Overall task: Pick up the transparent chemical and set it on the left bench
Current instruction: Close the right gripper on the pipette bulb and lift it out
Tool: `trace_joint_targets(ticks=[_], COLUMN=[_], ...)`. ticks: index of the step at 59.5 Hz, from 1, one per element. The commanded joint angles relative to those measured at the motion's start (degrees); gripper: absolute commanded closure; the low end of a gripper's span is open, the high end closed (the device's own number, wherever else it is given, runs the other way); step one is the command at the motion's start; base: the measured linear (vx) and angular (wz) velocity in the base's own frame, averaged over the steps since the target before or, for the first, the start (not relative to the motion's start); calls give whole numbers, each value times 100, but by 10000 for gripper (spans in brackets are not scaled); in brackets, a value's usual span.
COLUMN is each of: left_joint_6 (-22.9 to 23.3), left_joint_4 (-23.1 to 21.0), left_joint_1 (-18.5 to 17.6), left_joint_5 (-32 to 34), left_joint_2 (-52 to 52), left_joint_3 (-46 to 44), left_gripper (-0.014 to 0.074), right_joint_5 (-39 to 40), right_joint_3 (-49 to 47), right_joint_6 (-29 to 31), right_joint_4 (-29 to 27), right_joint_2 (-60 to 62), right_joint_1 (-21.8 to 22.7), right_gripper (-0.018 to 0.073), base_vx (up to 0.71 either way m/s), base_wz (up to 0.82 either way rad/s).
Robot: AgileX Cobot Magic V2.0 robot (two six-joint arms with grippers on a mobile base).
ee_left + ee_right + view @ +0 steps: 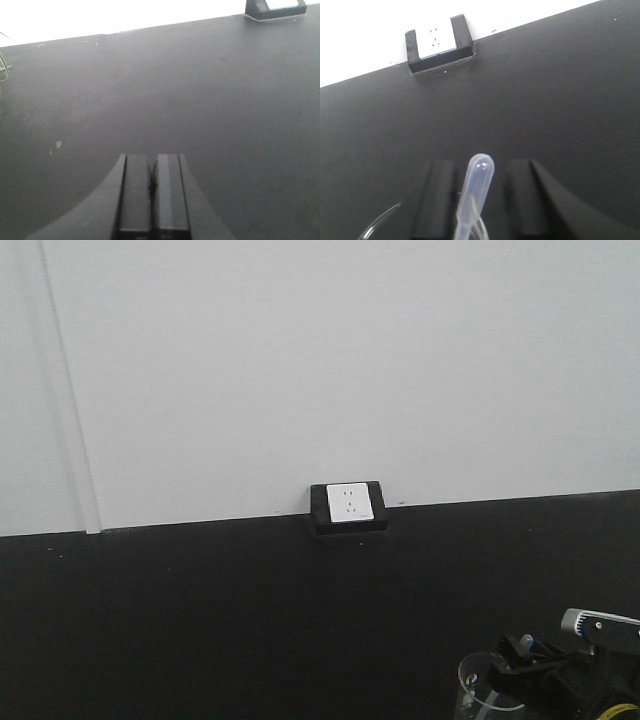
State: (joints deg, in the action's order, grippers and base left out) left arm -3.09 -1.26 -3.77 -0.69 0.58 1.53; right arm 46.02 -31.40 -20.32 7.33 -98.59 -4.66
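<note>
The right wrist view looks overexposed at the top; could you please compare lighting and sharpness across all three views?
Right wrist view: the white wall is blown out to blank white, the thin translucent whitish plastic pipette fairly sharp. Left wrist view: wall equally blown out, a broad grey sheen on the matte black worktop. Front view: evenly lit, slightly soft, no glare.

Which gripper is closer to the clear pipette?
Right. The right gripper, open, flanks the pipette bulb without touching it; the left gripper is shut over the bench, no pipette in its view.
</note>
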Motion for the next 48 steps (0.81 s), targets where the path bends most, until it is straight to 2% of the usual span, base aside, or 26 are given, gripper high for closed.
trace_joint_targets(ticks=[1, 15, 22, 27, 33, 37, 41, 48], left_joint_6=[45, 45, 45, 45, 45, 45, 45, 45], left_joint_4=[-4, -4, -4, -4, -4, -4, -4, -4], left_joint_1=[-10, -10, -10, -10, -10, -10, -10, -10], left_joint_5=[449, 449, 449, 449, 449, 449, 449, 449], left_joint_2=[110, 110, 110, 110, 110, 110, 110, 110], left_joint_3=[93, 93, 93, 93, 93, 93, 93, 93], left_gripper=[600, 600, 600, 600, 600, 600, 600, 600], right_joint_5=[541, 869, 863, 850, 565, 63, -558, -1555], right_joint_3=[-136, -136, -118, -111, -111, -111, -111, -111], right_joint_6=[10, 10, 39, 102, 6, -266, -691, -1611], right_joint_4=[34, 40, 81, 325, 1013, 1755, 2513, 3507], right_joint_2=[187, 333, 667, 1122, 1816, 2447, 3100, 4061], right_joint_1=[21, 21, 21, 21, 10, 10, 10, 10], right_gripper=[370, 565, 568, 566, 564, 563, 564, 562], base_vx=[0, 0, 0, 0, 0, 0, 0, 0], base_wz=[0, 0, 0, 0, 0, 0, 0, 0])
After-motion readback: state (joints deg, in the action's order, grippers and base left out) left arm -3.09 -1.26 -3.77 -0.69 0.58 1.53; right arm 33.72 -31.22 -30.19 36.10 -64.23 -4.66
